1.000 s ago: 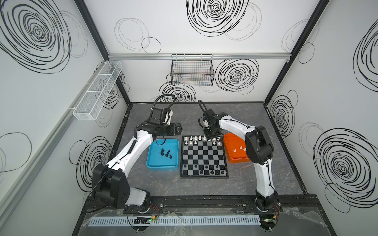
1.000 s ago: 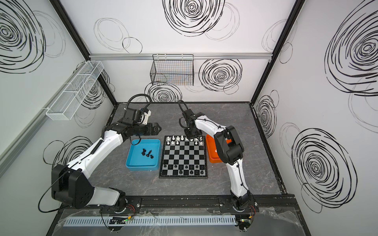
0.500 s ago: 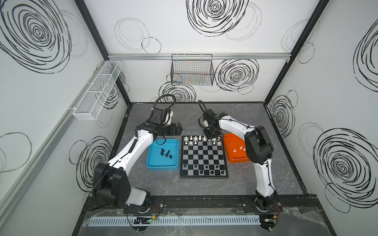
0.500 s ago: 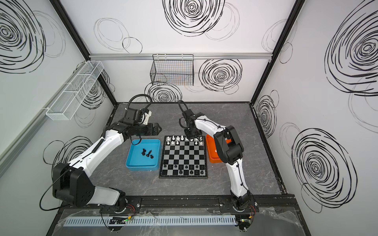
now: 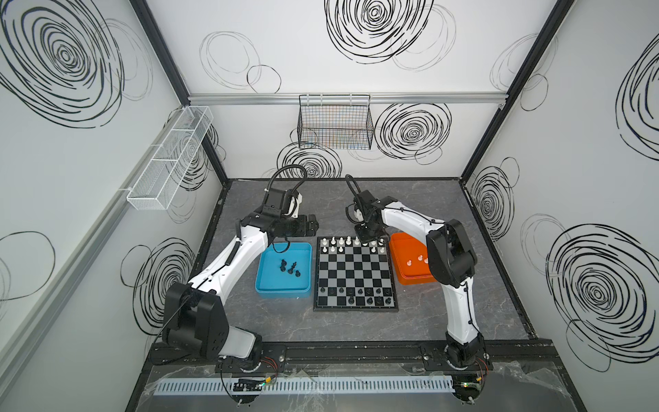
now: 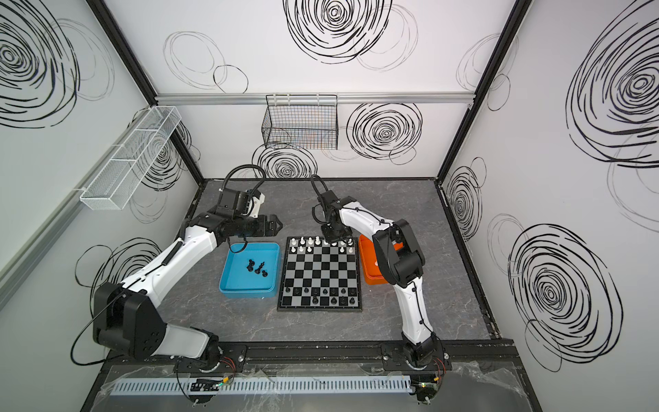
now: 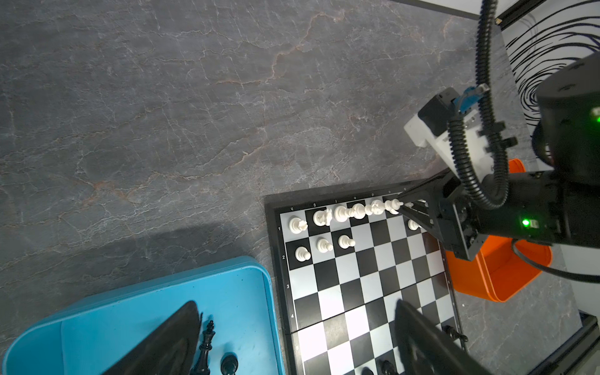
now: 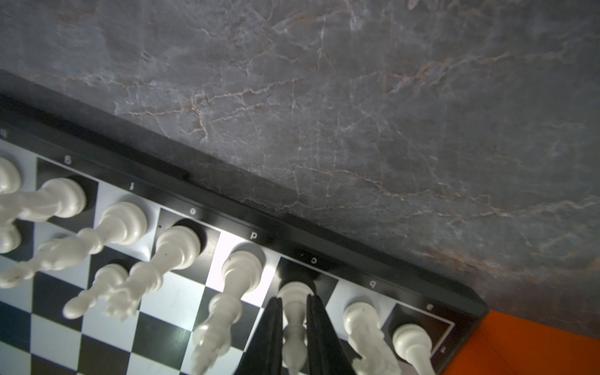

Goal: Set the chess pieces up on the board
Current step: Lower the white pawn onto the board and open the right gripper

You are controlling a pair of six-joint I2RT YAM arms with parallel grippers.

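Setup well along but unfinished: both trays hold pieces.

On the board (image 5: 354, 271) mid-worktop (image 5: 445, 199), white pieces (image 5: 341, 241) fill most of the far-edge row with a few pawns before them, and black pieces (image 5: 351, 292) line the near edge with gaps. Your right gripper (image 8: 293, 300) has its jaws close about a white piece (image 8: 293, 347) on the far row's c square; whether it grips or only flanks it, you cannot tell. Your left gripper (image 7: 297, 303) hangs wide open and empty near the far edge of the blue tray (image 5: 271, 283), which holds at least four black chessmen (image 5: 292, 267). The orange tray (image 5: 410, 278) holds three white chessmen (image 5: 420, 257).
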